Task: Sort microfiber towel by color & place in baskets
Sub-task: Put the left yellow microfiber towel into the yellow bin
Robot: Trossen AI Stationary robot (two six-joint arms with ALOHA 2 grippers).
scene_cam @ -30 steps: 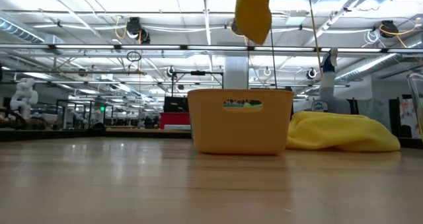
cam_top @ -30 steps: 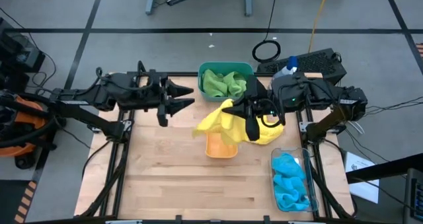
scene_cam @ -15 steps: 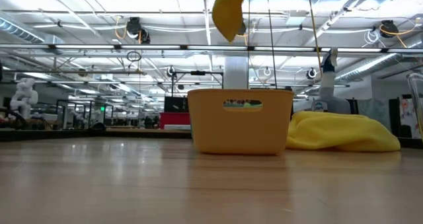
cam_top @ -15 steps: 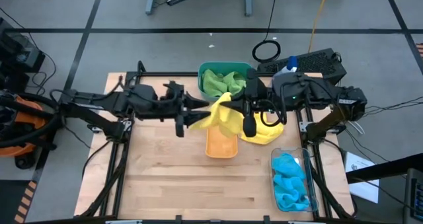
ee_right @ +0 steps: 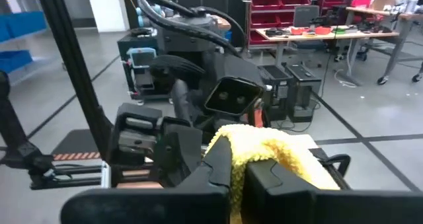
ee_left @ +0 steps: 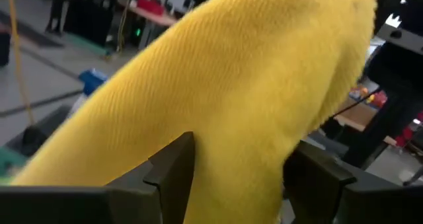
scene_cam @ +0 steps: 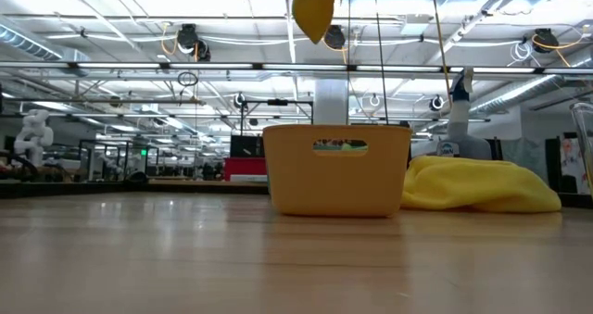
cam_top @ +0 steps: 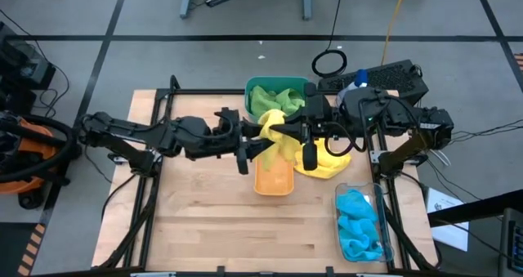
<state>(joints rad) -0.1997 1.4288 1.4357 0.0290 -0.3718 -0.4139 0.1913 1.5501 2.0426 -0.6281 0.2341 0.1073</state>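
Observation:
A yellow microfiber towel [cam_top: 276, 140] hangs in the air above the orange basket [cam_top: 273, 180], with my right gripper [ee_right: 239, 168] shut on it. My left gripper [cam_top: 258, 141] is open and level, coming from the table's left. Its two fingers stand on either side of the hanging towel [ee_left: 251, 98]. A second yellow towel [cam_top: 328, 160] lies crumpled on the table, right of the orange basket [scene_cam: 338, 170]. Green towels [cam_top: 275, 102] lie in the teal basket [cam_top: 304, 84] at the far edge. Blue towels [cam_top: 359, 224] lie in the clear basket [cam_top: 338, 197] at the near right. My right gripper pinches a bunched top part of the yellow towel [ee_right: 254, 145] between its two fingers, coming nearly level from the table's right. The towel hangs below the fingers, slack and clear of the table and basket [scene_cam: 315, 6]. My left gripper has the towel between its open fingers [ee_left: 173, 174]; I cannot tell whether they touch it.
A spray bottle [cam_top: 356, 84] stands at the far right beside the teal basket. Bare wood [cam_top: 204, 220] lies at the table's near left. Both arms meet over the table's middle, above the orange basket.
My left gripper has moved toward the table's right and a little down, reaching the hanging yellow towel and bringing its open fingers around it. The towel, which hung spread toward the near left, has drawn in to a compact bunch under my right gripper, which has rolled slightly.

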